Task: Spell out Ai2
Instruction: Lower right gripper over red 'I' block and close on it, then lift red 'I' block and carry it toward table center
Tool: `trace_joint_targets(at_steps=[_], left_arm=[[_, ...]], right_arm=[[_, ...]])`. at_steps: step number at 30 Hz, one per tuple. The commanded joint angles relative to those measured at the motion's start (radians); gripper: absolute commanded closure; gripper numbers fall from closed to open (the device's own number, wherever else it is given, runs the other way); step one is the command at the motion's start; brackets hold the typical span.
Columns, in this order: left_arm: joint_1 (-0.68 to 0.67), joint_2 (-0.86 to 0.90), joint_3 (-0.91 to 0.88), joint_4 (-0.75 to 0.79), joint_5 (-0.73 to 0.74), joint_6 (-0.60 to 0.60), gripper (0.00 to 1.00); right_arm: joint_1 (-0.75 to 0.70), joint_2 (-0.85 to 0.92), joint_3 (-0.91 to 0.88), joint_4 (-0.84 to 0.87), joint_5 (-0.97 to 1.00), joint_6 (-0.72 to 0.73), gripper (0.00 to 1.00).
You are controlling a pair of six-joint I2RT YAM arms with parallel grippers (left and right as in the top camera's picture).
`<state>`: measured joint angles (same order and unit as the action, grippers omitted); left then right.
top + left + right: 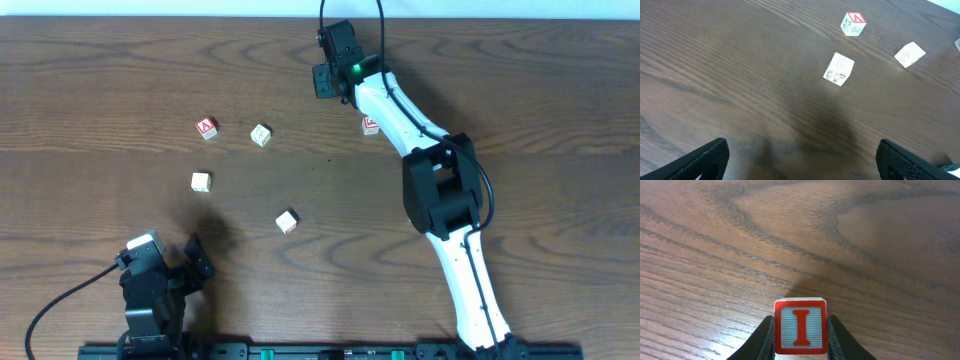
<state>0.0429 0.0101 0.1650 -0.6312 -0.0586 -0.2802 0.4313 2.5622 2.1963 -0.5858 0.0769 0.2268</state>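
Up near twelve o'clock on the bench, my right hand is closed on the I block. The wrist camera shows one finger on each side of it and the red letter facing the lens. I cannot tell whether its underside touches the wood or hangs just above it. My left hand sits at about seven o'clock, spread wide and holding nothing. The A block lies toward ten o'clock, with a pale block just beside it on the three o'clock side. One more pale block lies nearer the centre, and another just below the A block. A red-edged block peeks out beside the right forearm, and I cannot read its face or say which block carries the 2. These look like small, painted children's cubes, so I judge them light and stiff, with no give under the fingers. The faces look fairly smooth, so a pinch on corners or edges could let one twist or pop out. The best hold is square across two opposite flat sides, low enough for full finger contact, with the letter face left clear so I can check it. The present hold on the I looks centred and even. Being so light, a block could skid if nudged, so I would set it down gently.
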Motion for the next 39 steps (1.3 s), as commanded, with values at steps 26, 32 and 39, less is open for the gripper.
trace_joint_targets(at_steps=[26,32,39], left_arm=[[-0.003,-0.006,-0.011,-0.001,0.001,0.008,0.05],[-0.003,-0.006,-0.011,-0.001,0.001,0.008,0.05],[-0.003,-0.006,-0.011,-0.001,0.001,0.008,0.05]], right_arm=[[0.002,-0.15,0.023,-0.212,0.005,0.001,0.99],[0.002,-0.217,0.023,-0.345,0.001,-0.007,0.99],[0.006,-0.266,0.023,-0.49,-0.018,-0.006,0.99]])
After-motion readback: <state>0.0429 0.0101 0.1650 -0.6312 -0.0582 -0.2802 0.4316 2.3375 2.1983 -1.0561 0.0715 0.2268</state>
